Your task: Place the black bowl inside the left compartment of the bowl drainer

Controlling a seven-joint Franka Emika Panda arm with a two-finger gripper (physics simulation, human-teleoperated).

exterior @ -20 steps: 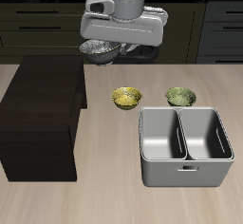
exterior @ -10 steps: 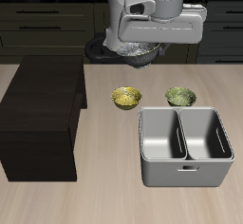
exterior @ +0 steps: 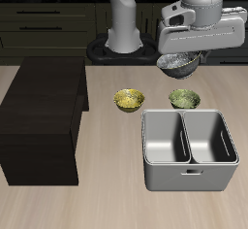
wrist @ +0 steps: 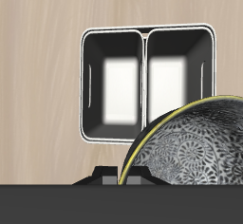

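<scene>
The black bowl hangs in the air behind the green bowl, dark outside and speckled grey inside. My gripper is shut on its rim, and a finger shows below the hand in the exterior view. In the wrist view the black bowl fills the foreground beside my gripper. The bowl drainer stands on the table nearer the front edge, below and forward of the held bowl. Both wells of the bowl drainer show bare in the wrist view.
A yellow-gold patterned bowl and a green patterned bowl sit on the table just behind the drainer. A large dark cabinet block stands at one side of the table.
My gripper has carried the black bowl sideways across the back of the table, from above the dark block's far corner to above the green bowl. Nothing on the table has moved.
</scene>
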